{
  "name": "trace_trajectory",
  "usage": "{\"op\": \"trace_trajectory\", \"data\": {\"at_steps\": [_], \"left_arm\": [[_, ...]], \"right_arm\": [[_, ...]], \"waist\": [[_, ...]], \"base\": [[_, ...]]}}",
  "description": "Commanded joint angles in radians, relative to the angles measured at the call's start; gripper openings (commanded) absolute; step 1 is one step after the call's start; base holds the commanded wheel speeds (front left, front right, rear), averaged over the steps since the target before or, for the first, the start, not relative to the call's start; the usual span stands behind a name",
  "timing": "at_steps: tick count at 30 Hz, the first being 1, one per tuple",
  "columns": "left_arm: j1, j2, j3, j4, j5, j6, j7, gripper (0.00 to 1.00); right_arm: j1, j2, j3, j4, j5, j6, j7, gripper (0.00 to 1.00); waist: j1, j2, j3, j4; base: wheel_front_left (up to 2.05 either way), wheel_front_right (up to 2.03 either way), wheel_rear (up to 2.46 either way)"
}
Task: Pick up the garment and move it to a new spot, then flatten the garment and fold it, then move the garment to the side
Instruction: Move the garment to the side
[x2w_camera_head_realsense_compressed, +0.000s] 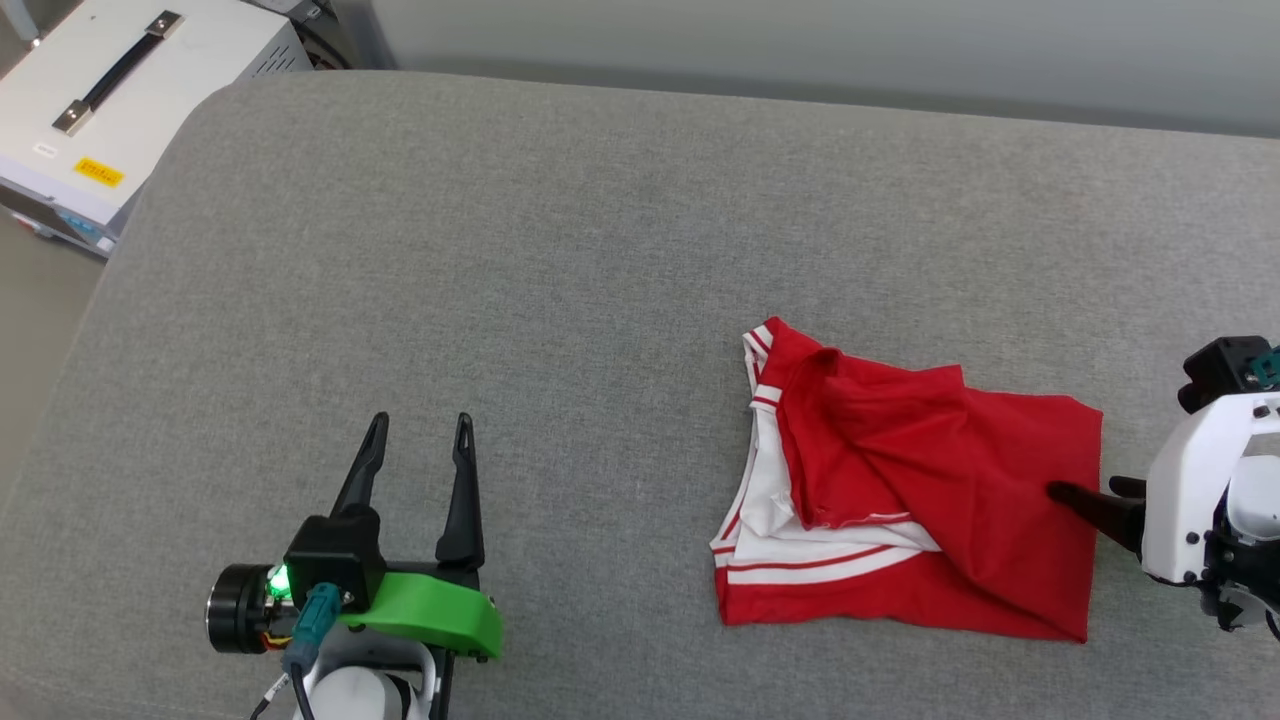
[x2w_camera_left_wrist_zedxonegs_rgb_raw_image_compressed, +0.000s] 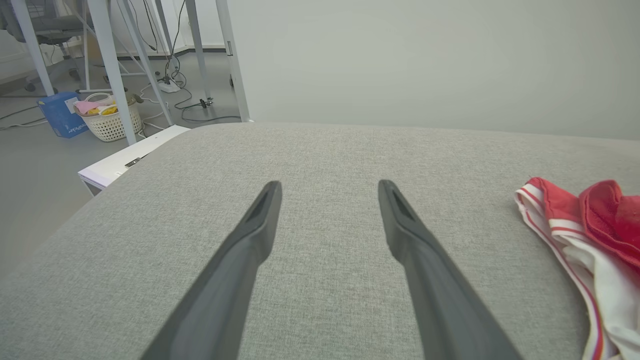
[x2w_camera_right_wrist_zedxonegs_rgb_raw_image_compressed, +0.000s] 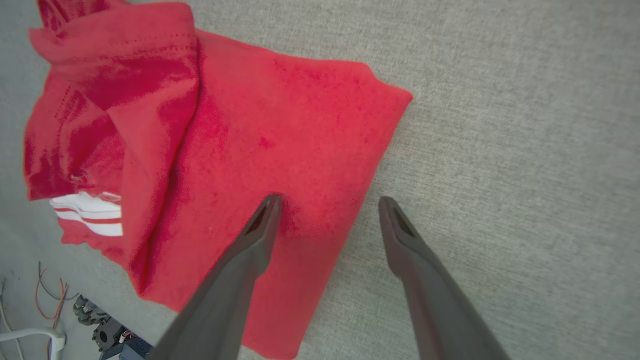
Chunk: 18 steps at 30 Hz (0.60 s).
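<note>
The garment (x2w_camera_head_realsense_compressed: 930, 490) lies folded in a rough rectangle on the grey padded surface (x2w_camera_head_realsense_compressed: 560, 260), red with white striped trim at its left side. My right gripper (x2w_camera_head_realsense_compressed: 1092, 490) is open at the garment's right edge. In the right wrist view the right gripper (x2w_camera_right_wrist_zedxonegs_rgb_raw_image_compressed: 328, 201) straddles that edge: one fingertip (x2w_camera_right_wrist_zedxonegs_rgb_raw_image_compressed: 270, 207) sits on the red cloth, the other over bare grey fabric. My left gripper (x2w_camera_head_realsense_compressed: 420, 425) stands open at the lower left, well away from the garment, nothing between its fingers. The left wrist view shows the left gripper (x2w_camera_left_wrist_zedxonegs_rgb_raw_image_compressed: 328, 186) over bare fabric, with the garment (x2w_camera_left_wrist_zedxonegs_rgb_raw_image_compressed: 590, 225) at the right.
A white case with a black handle (x2w_camera_head_realsense_compressed: 100, 90) stands beyond the surface's far left corner. The left wrist view shows a laundry basket (x2w_camera_left_wrist_zedxonegs_rgb_raw_image_compressed: 107, 117), a blue box (x2w_camera_left_wrist_zedxonegs_rgb_raw_image_compressed: 60, 115) and metal frame legs (x2w_camera_left_wrist_zedxonegs_rgb_raw_image_compressed: 112, 65) on the floor. A pale wall runs behind the surface.
</note>
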Motion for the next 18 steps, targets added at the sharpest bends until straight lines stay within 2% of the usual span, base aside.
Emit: {"op": "trace_trajectory", "data": {"at_steps": [1, 8, 13, 15, 18], "left_arm": [[-0.024, -0.005, -0.003, 0.004, -0.008, -0.001, -0.006, 1.0], [-0.056, -0.005, -0.017, 0.011, -0.012, -0.002, -0.006, 1.0], [-0.063, -0.006, -0.02, 0.018, -0.017, 0.003, -0.006, 1.0], [-0.057, -0.006, -0.017, 0.021, -0.018, 0.005, -0.006, 1.0], [-0.049, -0.006, -0.014, 0.027, -0.019, 0.007, -0.006, 1.0]], "right_arm": [[0.007, 0.005, 0.01, 0.012, 0.0, -0.001, 0.004, 1.0], [0.01, 0.048, 0.072, 0.091, 0.018, -0.001, -0.01, 1.0], [0.032, 0.033, 0.136, 0.102, 0.038, -0.001, -0.047, 1.0], [0.022, 0.012, 0.161, 0.087, 0.025, -0.001, -0.087, 0.0], [0.0, -0.001, 0.171, 0.071, 0.035, -0.001, -0.148, 0.0]], "waist": [[0.0, -0.0001, 0.039, 0.029], [0.0, -0.0001, 0.08, 0.053], [0.0, -0.0001, 0.078, 0.058], [0.0, -0.0001, 0.07, 0.053], [0.0, -0.0001, 0.054, 0.04]], "base": [[0.0, 0.0, 0.0], [0.0, 0.0, 0.0], [0.0, 0.0, 0.0], [0.0, 0.0, 0.0], [0.0, 0.0, 0.0]]}}
